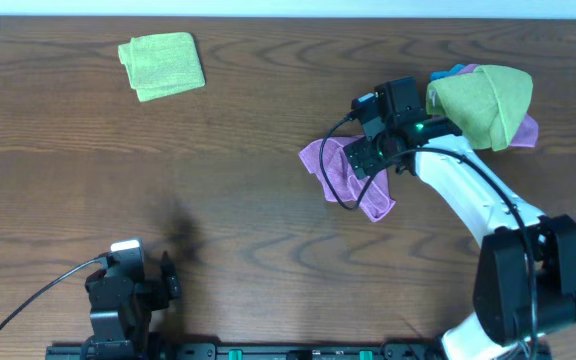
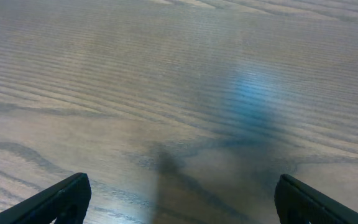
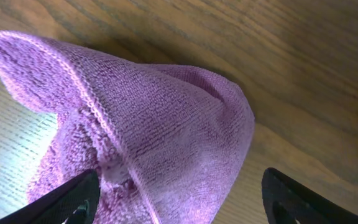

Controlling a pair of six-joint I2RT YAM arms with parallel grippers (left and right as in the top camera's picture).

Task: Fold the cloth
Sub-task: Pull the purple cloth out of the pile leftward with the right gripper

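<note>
The lilac-purple cloth (image 1: 340, 172) lies crumpled on the table right of centre, partly under my right gripper (image 1: 370, 152). In the right wrist view the cloth (image 3: 160, 124) fills the left and middle, bulging up between the two open fingers (image 3: 182, 202). The fingers are spread wide and not closed on it. The white label is not visible. My left gripper (image 1: 168, 275) rests near the front left of the table; in the left wrist view its fingers (image 2: 182, 202) are wide open over bare wood.
A folded lime-green towel (image 1: 162, 65) lies at the back left. A bunch of green (image 1: 483, 102), purple (image 1: 526, 130) and blue (image 1: 453, 72) cloths sits at the back right, just beyond my right arm. A black cable (image 1: 28, 300) trails from the left arm.
</note>
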